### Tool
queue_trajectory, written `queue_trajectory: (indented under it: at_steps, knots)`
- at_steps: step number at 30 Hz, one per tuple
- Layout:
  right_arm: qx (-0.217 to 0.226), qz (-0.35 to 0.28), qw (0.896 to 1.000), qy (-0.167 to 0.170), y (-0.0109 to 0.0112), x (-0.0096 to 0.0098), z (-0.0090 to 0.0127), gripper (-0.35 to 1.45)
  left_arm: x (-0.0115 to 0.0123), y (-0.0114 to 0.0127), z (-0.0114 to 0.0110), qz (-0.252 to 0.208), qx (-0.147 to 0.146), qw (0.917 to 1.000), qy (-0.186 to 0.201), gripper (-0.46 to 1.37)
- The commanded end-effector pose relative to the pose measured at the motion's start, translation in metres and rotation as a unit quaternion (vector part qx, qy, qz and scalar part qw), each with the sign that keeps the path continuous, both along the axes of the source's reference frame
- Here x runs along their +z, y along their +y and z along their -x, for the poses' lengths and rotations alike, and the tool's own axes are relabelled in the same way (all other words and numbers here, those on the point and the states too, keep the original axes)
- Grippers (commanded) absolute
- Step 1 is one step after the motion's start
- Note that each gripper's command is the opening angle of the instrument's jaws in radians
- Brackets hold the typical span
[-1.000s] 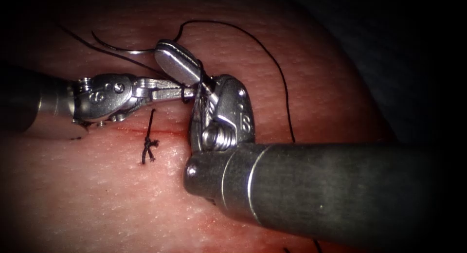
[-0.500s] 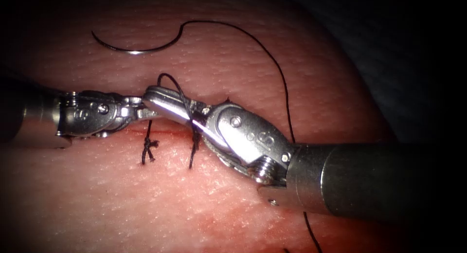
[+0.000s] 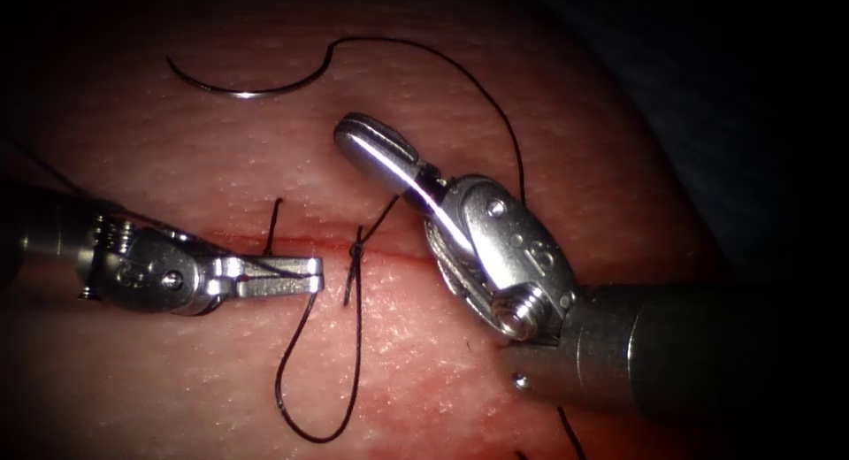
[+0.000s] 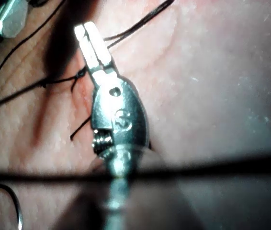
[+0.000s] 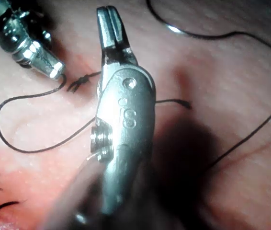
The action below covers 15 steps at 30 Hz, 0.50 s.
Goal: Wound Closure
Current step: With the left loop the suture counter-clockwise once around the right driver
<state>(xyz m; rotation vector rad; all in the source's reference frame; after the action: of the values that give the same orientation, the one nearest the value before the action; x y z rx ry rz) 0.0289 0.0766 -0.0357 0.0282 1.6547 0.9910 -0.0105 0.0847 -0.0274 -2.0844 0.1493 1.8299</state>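
Endoscope view: one piece of tissue spans the scene, with a single cut running across it from left to right, marked by a thin line of red fluid. Two tools lie over it. The right tool comes in from the right on its thick shaft, its jaws pressed together and lying above the cut; I see nothing gripped between them, though a strand of thread passes close under them. The left tool enters from the left and lies just below the cut, its jaws closed on the thread near the tip. From there one loop of thread drops below the cut and climbs back to a knot sitting on the cut. There are two stitches on the cut: this knot and one stitch to its left, partly behind the left tool. The one curved needle lies free on the tissue above the cut, held by neither tool and not in the tissue; its thread arcs rightward from its end. The right wrist view shows the right tool with jaws together.
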Motion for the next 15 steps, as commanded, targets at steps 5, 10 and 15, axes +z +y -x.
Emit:
queue_trajectory:
  at_steps: [5,10,15]
  knots:
    - [-0.052,-0.004,0.997,-0.048,-0.0002,0.0011,0.0000,-0.35,-0.0005,0.0012,-0.0007,-0.003,0.001,1.0000,0.001,-0.35]
    - [-0.109,-0.015,0.991,-0.074,-0.0001,0.0026,-0.0012,-0.35,-0.0014,0.0026,-0.0007,-0.006,0.003,1.0000,0.005,-0.35]
    - [-0.213,0.061,0.969,-0.109,-0.0006,0.0038,-0.0036,-0.35,-0.0020,0.0045,0.0003,-0.020,0.032,0.9993,0.008,-0.35]
